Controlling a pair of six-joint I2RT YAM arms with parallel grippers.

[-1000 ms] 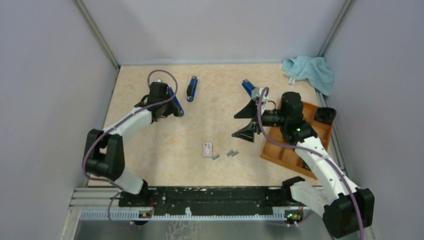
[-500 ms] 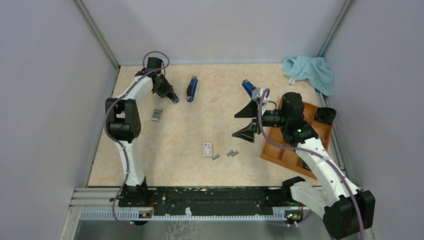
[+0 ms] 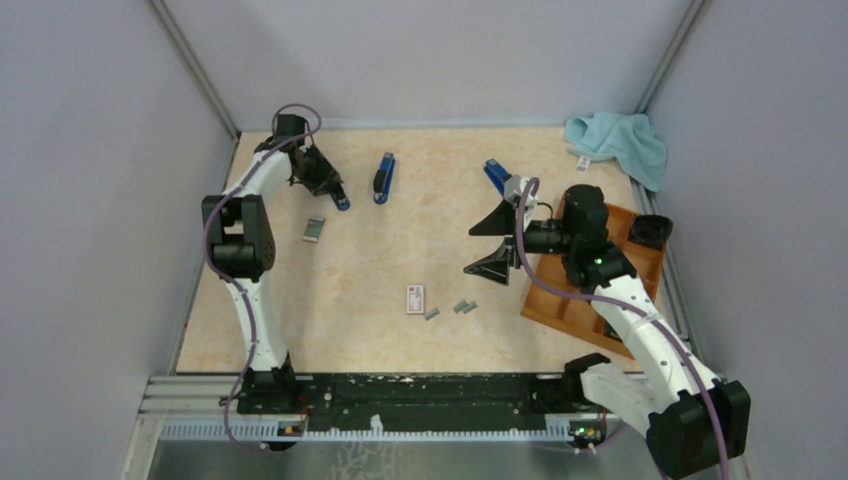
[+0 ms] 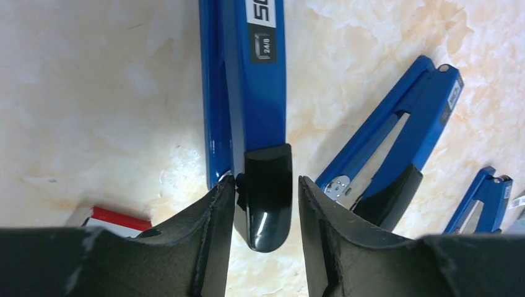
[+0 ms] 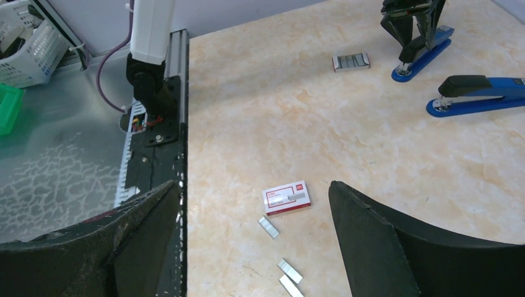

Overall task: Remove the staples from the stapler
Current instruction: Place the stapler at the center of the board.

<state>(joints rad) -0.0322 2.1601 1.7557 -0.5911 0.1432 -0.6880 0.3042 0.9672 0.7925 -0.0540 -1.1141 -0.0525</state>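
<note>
We are looking down on a beige marbled tabletop [image 3: 400, 240] that is carrying everything. The left arm [image 3: 240, 245] is stretching out to the far left corner. The right arm [image 3: 640, 330] is bending over a wooden tray [image 3: 550, 305] that is lying at the right edge. A light blue cloth [image 3: 620, 140] is lying crumpled in the far right corner.

The left jaws are straddling the black end of the stapler [image 4: 247, 93], which is lying flat on the tabletop near the far left. We are seeing a thin gap beside one finger [image 4: 322, 235], so these jaws are sitting slack around the stapler rather than clenched on it. The right jaws are spread wide and hovering over the tabletop with nothing between them.

A second stapler [image 3: 384, 177] is lying just beside the first. A third stapler [image 3: 495, 173] is lying farther right, near the right arm's wrist.

A small white box [image 3: 415, 298] with a red label is lying near the middle front. Another small box [image 3: 314, 229], grey on top, is lying near the stapler.

The staples [image 3: 465, 307] are lying loose on the tabletop as short grey strips just right of the white box, well apart from the stapler. We cannot tell whether any are sitting inside the stapler.
</note>
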